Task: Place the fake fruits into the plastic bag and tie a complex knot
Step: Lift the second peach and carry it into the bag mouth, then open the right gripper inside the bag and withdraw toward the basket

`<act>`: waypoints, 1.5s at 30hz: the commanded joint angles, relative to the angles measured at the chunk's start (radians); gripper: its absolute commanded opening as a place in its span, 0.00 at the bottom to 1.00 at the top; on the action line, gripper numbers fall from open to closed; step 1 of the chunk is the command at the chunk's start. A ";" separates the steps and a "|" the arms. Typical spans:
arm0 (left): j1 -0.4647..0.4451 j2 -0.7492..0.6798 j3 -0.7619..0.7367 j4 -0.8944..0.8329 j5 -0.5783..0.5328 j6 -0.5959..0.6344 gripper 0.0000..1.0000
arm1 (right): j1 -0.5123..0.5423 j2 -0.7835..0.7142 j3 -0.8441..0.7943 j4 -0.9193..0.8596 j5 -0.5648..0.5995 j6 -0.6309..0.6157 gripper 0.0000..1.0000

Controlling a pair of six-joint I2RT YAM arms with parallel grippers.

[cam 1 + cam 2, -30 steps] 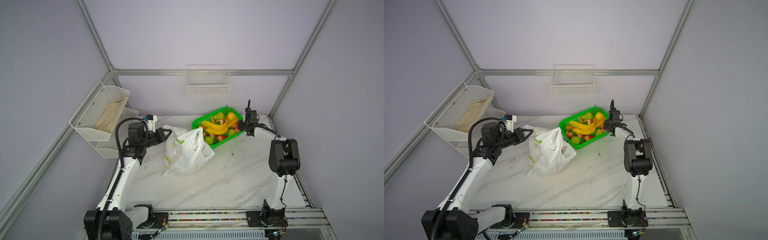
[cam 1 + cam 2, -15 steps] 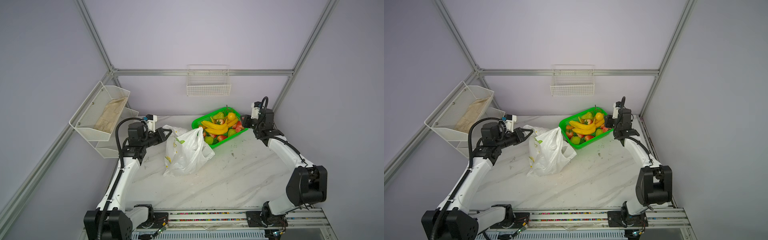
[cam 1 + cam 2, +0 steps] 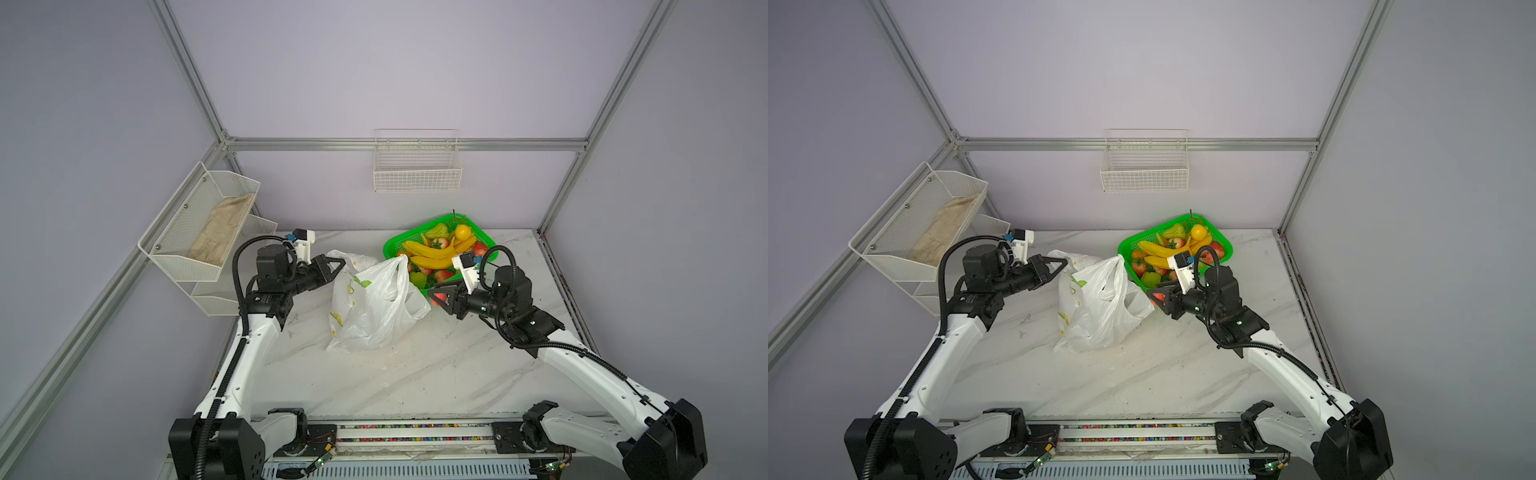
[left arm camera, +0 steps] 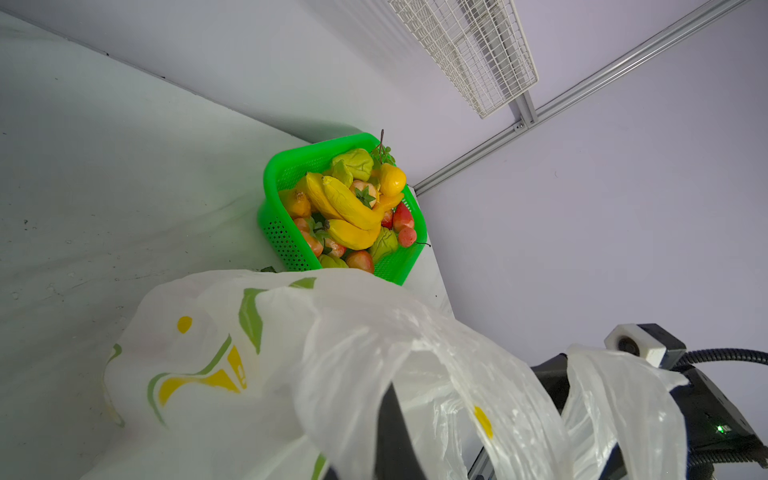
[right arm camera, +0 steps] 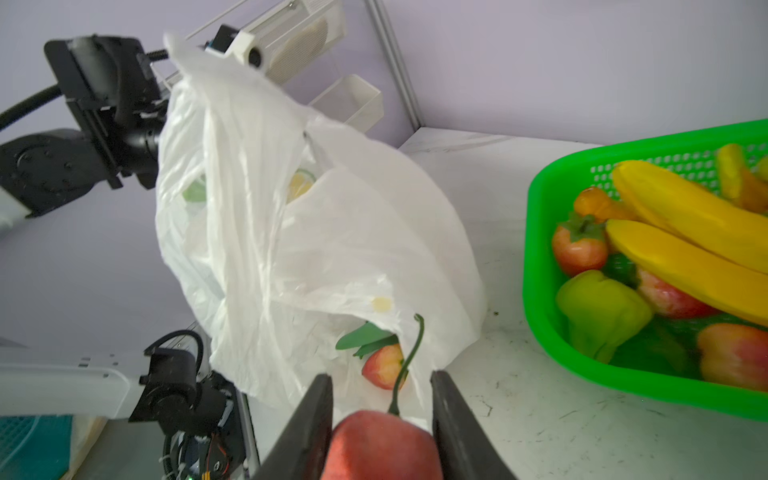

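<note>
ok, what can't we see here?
Contents of the white lemon-printed plastic bag: film hides them in both top views; right wrist view shows one red-yellow fruit.
Tips of the left gripper: bag film covers them, left wrist view.
Part of the red stemmed plastic fruit in the right gripper: cut by right wrist view's edge.

plastic bag (image 4: 266,345) — foreground, crumpled | fake fruits (image 4: 353,208) — heaped in green basket (image 4: 284,245)

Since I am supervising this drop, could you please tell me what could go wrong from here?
The right gripper holds a red fruit beside the plastic bag, whose opening looks slack; it may hit the film and miss. The left gripper pinches only the bag's top edge, which could slip free.
</note>
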 commanded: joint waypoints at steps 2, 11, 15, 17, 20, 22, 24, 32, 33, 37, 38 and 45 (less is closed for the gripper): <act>0.005 0.003 -0.028 0.042 0.031 -0.010 0.00 | 0.060 0.041 -0.005 0.093 -0.045 -0.047 0.29; 0.003 -0.008 -0.031 0.045 0.030 -0.010 0.00 | 0.137 0.223 0.081 0.140 0.044 -0.061 0.27; 0.003 -0.009 -0.028 0.046 0.037 -0.010 0.00 | 0.137 0.313 0.150 0.136 0.134 -0.015 0.27; 0.001 -0.011 -0.028 0.046 0.040 -0.011 0.00 | 0.137 0.343 0.177 0.141 0.136 0.003 0.27; 0.001 -0.014 -0.029 0.046 0.037 -0.009 0.00 | 0.135 0.363 0.205 0.130 0.172 0.030 0.27; 0.000 -0.016 -0.028 0.045 0.040 -0.009 0.00 | 0.131 0.366 0.209 0.122 0.206 0.042 0.28; -0.001 -0.021 -0.029 0.046 0.037 -0.008 0.00 | 0.127 0.363 0.204 0.129 0.242 0.036 0.28; -0.003 -0.018 -0.028 0.046 0.040 -0.010 0.00 | 0.229 0.523 0.314 0.054 0.244 -0.008 0.32; -0.003 -0.019 -0.030 0.047 0.036 -0.007 0.00 | 0.238 0.544 0.328 0.049 0.253 -0.005 0.33; -0.004 -0.018 -0.028 0.046 0.041 -0.011 0.00 | 0.252 0.617 0.364 0.024 0.281 -0.008 0.43; -0.003 -0.020 -0.028 0.046 0.038 -0.010 0.00 | 0.252 0.621 0.365 0.019 0.290 -0.012 0.47; -0.004 -0.020 -0.028 0.045 0.037 -0.007 0.00 | 0.252 0.546 0.334 0.028 0.274 -0.033 0.67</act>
